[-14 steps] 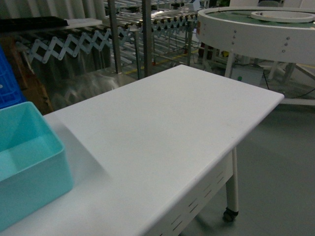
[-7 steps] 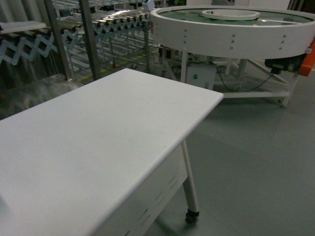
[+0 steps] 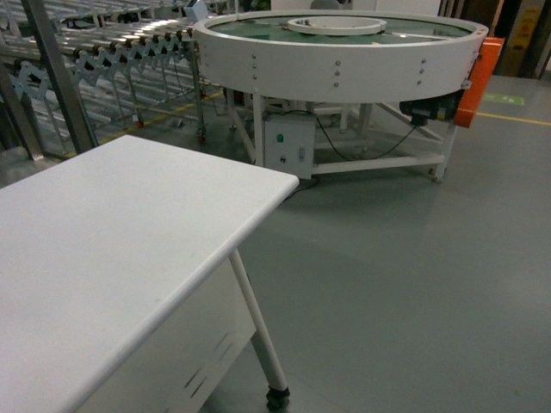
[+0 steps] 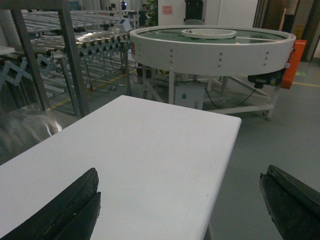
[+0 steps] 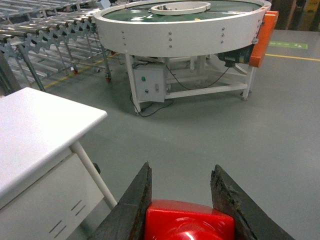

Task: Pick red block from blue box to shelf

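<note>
Far left in the head view: steel roller conveyor (image 3: 112, 47) with scissor-lattice sides, behind a slanted metal upright (image 3: 60, 77). Below and in front of these, white counter (image 3: 112, 232), bare on its visible top, with slotted side panel and a castor leg (image 3: 263, 344) at its near corner. Right of the counter, grey floor (image 3: 413, 284). Beyond it, large round white turntable (image 3: 336, 52) on a white frame, small grey control cabinet (image 3: 287, 146) under its left part, orange cover (image 3: 473, 69) on its right edge.

Left wrist view: left gripper (image 4: 180, 205) spread wide, two dark fingers (image 4: 65, 210) at the bottom corners, well apart, nothing between them. Ahead of and below this gripper, the counter top; its far right corner between the fingers' lines. Further ahead, the turntable; ahead and left, the conveyor.

Right wrist view: right gripper (image 5: 182, 200) pinching the red block (image 5: 190, 220), both dark fingers pressed against its glossy sides, block sitting low between them at the picture's bottom edge, only the rounded upper part showing. Ahead and left of this gripper, the counter's corner and leg; directly below and ahead, bare floor; far ahead, the turntable with the control cabinet and orange cover.

Blue box and shelf: neither clearly in any view.
</note>
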Controlling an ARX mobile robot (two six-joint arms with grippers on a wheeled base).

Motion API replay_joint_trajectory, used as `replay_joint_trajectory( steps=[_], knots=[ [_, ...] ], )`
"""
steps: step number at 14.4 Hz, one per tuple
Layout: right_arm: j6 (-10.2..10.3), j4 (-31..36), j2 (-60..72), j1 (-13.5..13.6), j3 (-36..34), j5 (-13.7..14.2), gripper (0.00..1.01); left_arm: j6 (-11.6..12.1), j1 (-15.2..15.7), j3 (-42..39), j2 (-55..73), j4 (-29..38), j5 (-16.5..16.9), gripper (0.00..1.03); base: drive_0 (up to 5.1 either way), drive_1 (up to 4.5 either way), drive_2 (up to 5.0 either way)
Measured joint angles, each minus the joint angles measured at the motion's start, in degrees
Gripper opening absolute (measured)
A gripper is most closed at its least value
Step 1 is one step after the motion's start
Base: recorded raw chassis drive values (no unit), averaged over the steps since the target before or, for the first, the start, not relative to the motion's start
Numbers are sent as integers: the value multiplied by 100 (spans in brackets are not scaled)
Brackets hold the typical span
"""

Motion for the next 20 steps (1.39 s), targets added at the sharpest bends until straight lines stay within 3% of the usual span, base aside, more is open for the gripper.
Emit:
replay_joint_trajectory(
  steps=[20],
  knots=[
    [2, -7, 2, 0, 0, 0, 28, 0, 0, 0, 0, -11, -7, 98, 271, -17, -466]
  ],
)
